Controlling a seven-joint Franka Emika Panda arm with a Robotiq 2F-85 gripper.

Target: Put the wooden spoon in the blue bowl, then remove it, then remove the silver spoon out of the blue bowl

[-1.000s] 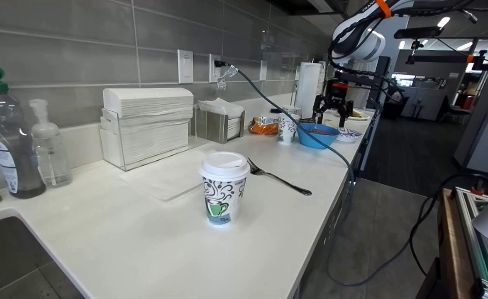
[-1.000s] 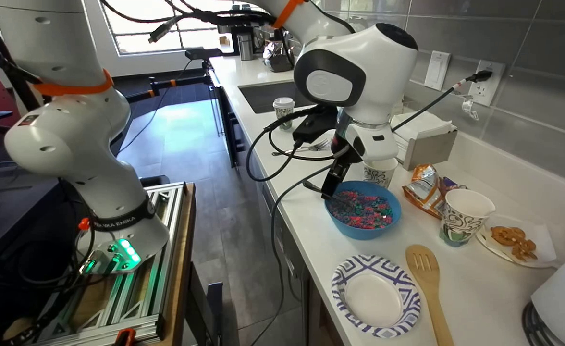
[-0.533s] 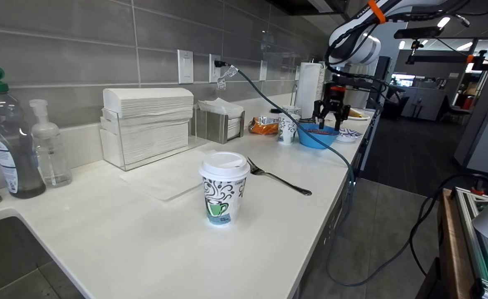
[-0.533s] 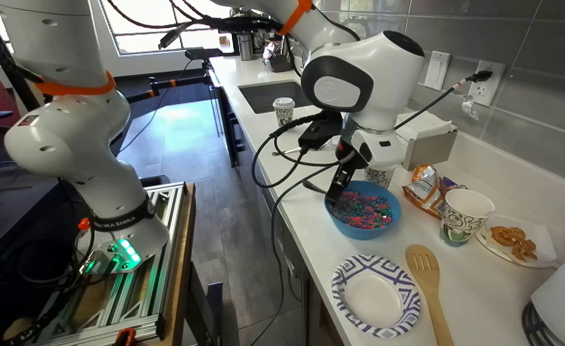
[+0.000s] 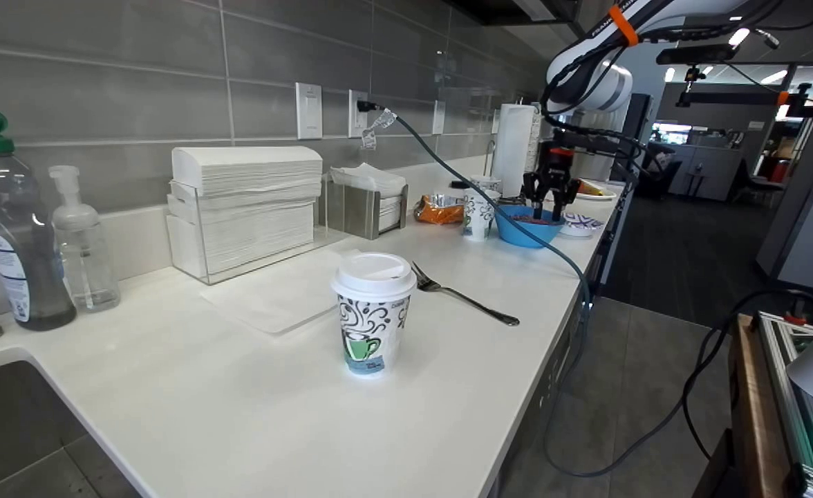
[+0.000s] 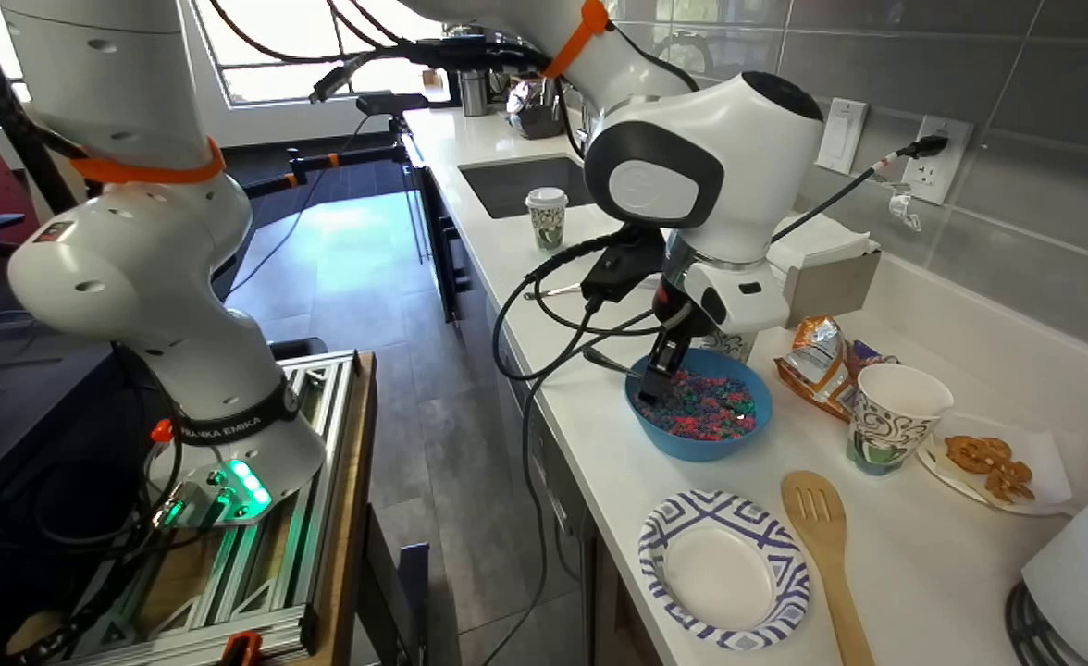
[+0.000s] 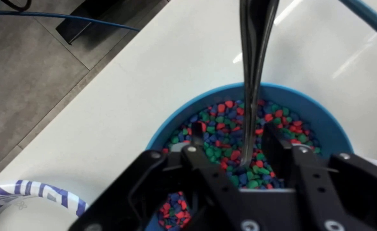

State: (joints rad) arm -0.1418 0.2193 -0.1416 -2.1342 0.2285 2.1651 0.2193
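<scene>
leftmost of the task's things is the silver spoon (image 7: 252, 81): in an exterior view its handle end sticks out over the upper-left rim of the blue bowl (image 6: 699, 450), and its head is hidden among red, green and blue pebbles (image 6: 709, 407).

next come the jaws, their tips inside the left part of the bowl. the wrist view shows them parted and grasping nothing, with the spoon running between them, nearer to the right-hand one in that view; how deep the tips reach beside the metal i can't make out.

the coming move turns on this: the spoon's long axis runs almost squarely across the line on which the jaws close, so bringing them together should trap the shaft with no turn first. lifting along the handle's slope would then likely draw the head free, while a sideways tug could scatter pebbles.

slightly farther right, a patterned paper dish (image 6: 724, 575) rests on the white desk (image 6: 933, 573), and right of it lies the slotted wooden spoon (image 6: 833, 555), flat and well apart from the jaws. with that one outside the bowl, i judge the last step, taking out the silver spoon, to be in hand.
</scene>
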